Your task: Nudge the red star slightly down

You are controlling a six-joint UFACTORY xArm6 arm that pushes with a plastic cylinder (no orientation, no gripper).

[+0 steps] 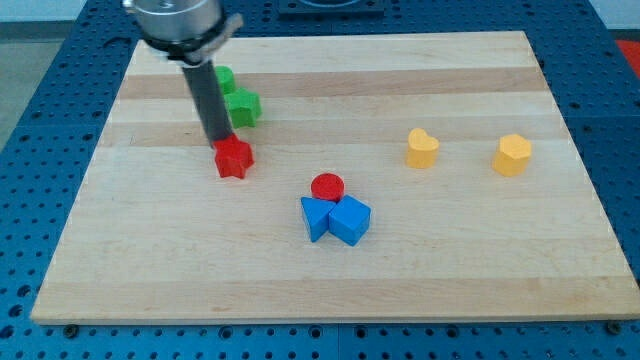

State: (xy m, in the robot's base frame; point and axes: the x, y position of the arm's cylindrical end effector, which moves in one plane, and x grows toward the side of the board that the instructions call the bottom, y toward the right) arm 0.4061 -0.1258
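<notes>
The red star lies on the wooden board, left of centre. My tip stands right at the star's upper left edge, touching or nearly touching it. The dark rod rises from there toward the view's top left and hides part of the green blocks behind it.
Two green blocks sit just above the star, at the rod's right. A red cylinder rests against two blue blocks near the centre. A yellow heart and a yellow hexagon-like block lie at the right.
</notes>
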